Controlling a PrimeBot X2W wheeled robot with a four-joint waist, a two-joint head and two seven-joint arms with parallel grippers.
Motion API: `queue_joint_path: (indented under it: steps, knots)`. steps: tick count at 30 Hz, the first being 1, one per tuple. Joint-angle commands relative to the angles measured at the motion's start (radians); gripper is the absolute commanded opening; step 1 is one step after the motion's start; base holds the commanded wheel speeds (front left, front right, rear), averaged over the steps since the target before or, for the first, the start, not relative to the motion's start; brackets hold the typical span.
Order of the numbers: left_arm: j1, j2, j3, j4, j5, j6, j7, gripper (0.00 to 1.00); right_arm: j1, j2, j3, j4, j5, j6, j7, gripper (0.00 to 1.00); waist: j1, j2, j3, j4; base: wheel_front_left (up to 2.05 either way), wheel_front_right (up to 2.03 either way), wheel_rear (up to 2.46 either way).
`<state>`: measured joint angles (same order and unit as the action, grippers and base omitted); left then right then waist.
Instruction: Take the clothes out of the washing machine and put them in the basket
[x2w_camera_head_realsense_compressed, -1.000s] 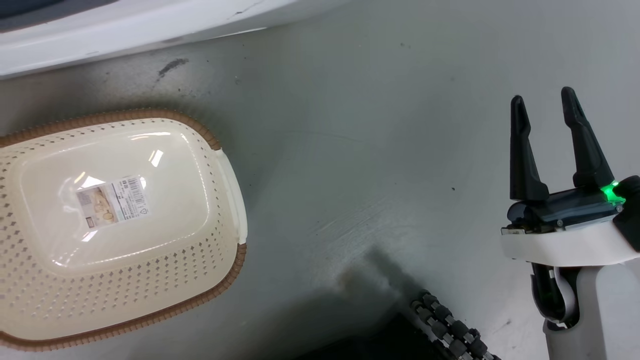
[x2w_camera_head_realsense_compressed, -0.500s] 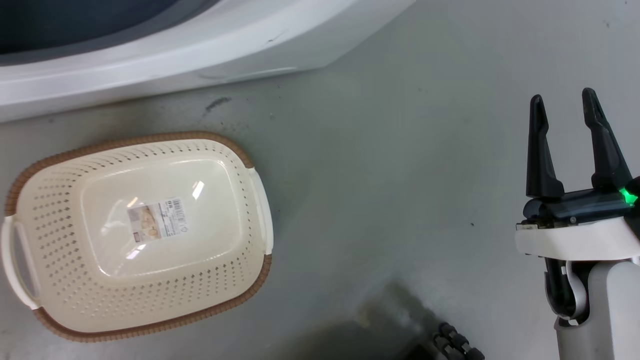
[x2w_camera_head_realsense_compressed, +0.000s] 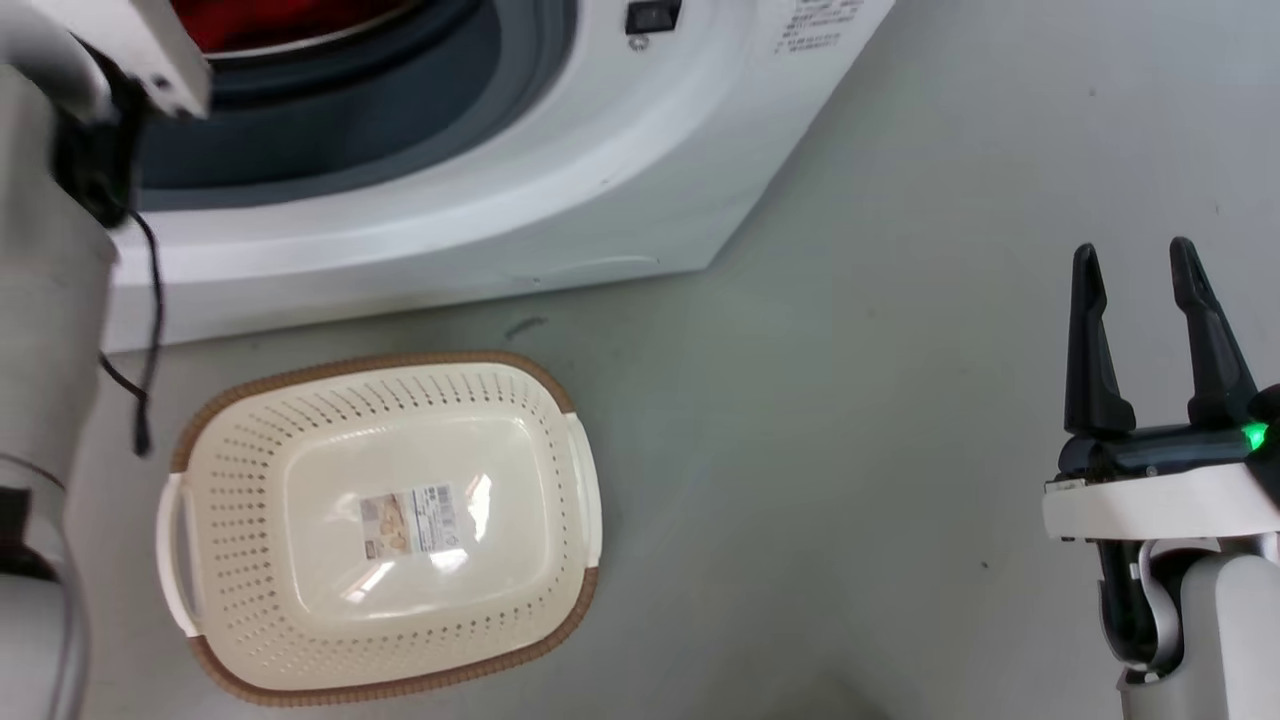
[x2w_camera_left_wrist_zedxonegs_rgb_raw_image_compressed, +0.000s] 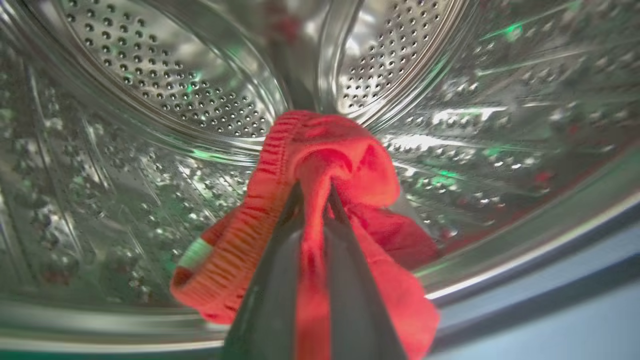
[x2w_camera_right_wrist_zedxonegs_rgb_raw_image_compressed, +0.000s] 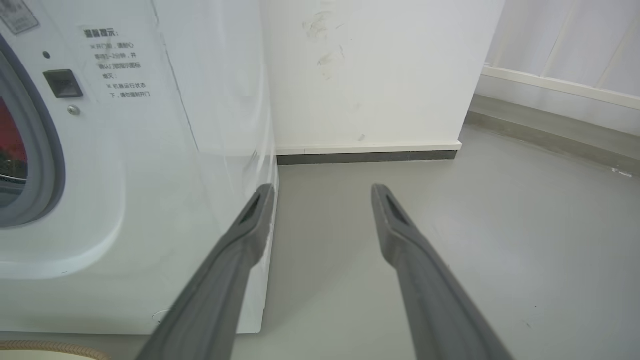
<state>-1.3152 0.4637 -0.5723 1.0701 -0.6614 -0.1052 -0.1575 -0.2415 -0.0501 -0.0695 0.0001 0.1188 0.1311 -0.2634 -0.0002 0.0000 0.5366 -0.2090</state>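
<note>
Bright, even light glares white on the base of the basket (x2w_camera_head_realsense_compressed: 250, 590) (streaks beside its label (x2w_camera_head_realsense_compressed: 412, 522)), while around the left claw (x2w_camera_left_wrist_zedxonegs_rgb_raw_image_compressed: 315, 191) the steel drum (x2w_camera_left_wrist_zedxonegs_rgb_raw_image_compressed: 150, 65) glitters green-flecked, blurred and bowed.

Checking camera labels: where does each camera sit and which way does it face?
Head view: high, looking down at basket, floor, washing machine; left forearm and open right end effector show.
Left wrist view: at the drum mouth, looking in along left end effector, shut on clothes.
Right wrist view: low, facing wall and washing machine front; its fingers show.
Shared: head and right wrist views both show the latch slot.
</note>
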Motion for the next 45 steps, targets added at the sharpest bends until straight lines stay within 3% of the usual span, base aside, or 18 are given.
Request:
queue_joint_path:
  steps: [1,9,27,38,45]
  knots:
    - [0.035,-0.011,0.004,0.005,-0.006,-0.004,-0.037,0.0,0.022,0.0,-0.004,0.009,0.002,-0.001,-0.002,1.0,0.0002,0.0,-0.072,0.034,0.0,0.0,0.0]
    - [0.202,-0.065,-0.003,-0.048,-0.009,-0.019,-0.108,0.0,0.06,0.0,-0.026,0.037,-0.031,-0.001,-0.002,1.0,0.0002,0.0,-0.199,0.084,0.0,0.0,0.0]
    - [0.718,-0.077,0.084,-0.53,0.055,0.017,-0.105,0.0,0.148,0.0,-0.05,0.045,-0.076,-0.001,-0.002,1.0,0.0002,0.0,-0.357,0.192,0.0,0.0,0.0]
    - [0.928,-0.041,0.036,-0.707,0.007,0.063,0.062,0.0,0.143,0.0,-0.045,0.036,-0.088,-0.001,-0.002,1.0,0.0002,0.0,-0.32,0.215,0.0,0.0,0.0]
    - [0.978,-0.032,-0.002,-0.687,-0.029,0.063,0.182,0.0,0.116,0.0,-0.042,0.032,-0.101,-0.001,-0.002,1.0,0.0002,0.0,-0.241,0.212,0.0,0.0,0.0]
